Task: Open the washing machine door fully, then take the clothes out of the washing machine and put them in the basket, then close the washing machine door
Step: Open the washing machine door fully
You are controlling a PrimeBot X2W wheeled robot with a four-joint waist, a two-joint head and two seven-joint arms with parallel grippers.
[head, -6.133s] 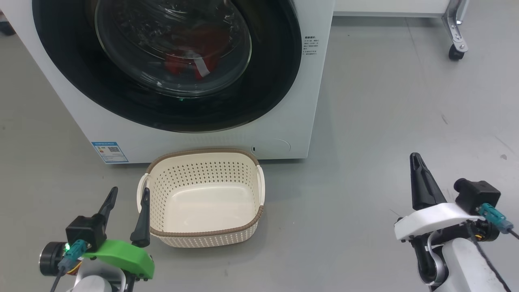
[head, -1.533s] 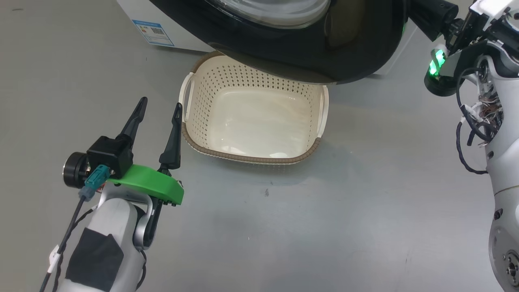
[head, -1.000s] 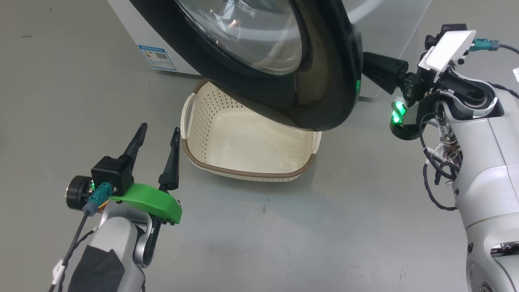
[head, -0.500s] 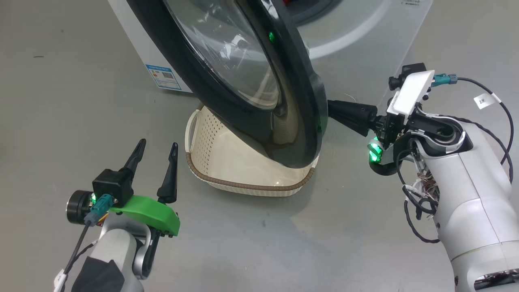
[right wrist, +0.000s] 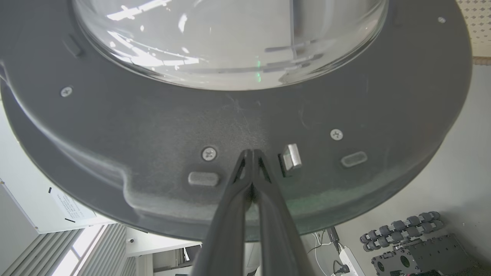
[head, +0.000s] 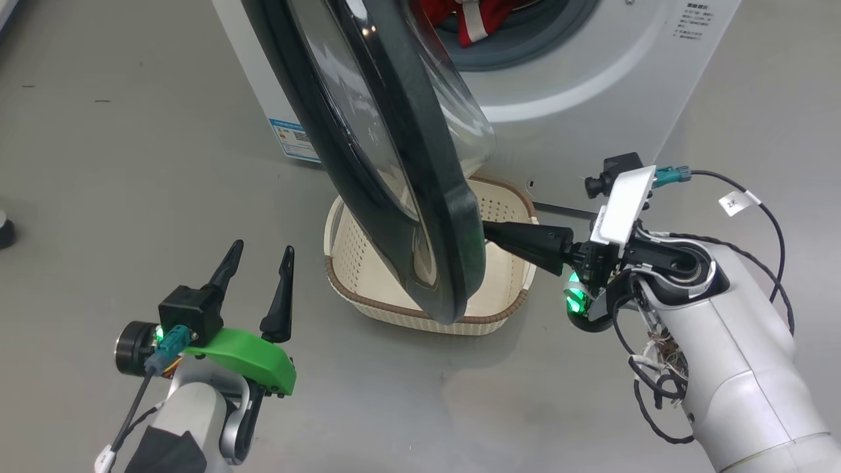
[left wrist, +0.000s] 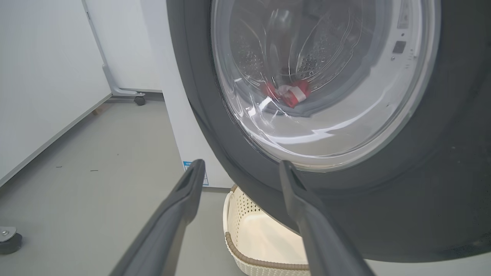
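The washing machine door (head: pixel 427 171) stands half open. Our right gripper (right wrist: pixel 251 154), pressed together and holding nothing, touches its inner face just beside the latch (right wrist: pixel 291 157), we judge to push it wider. The basket (head: pixel 420 320) lies under this gripper. Our left gripper (head: pixel 262 247), spread, hovers on the door's outer side, free for the clothes (head: pixel 453 16).

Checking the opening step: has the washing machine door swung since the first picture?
Yes. The washing machine door has swung out leftward from the washing machine front, where it lay flush, uncovering the clothes.
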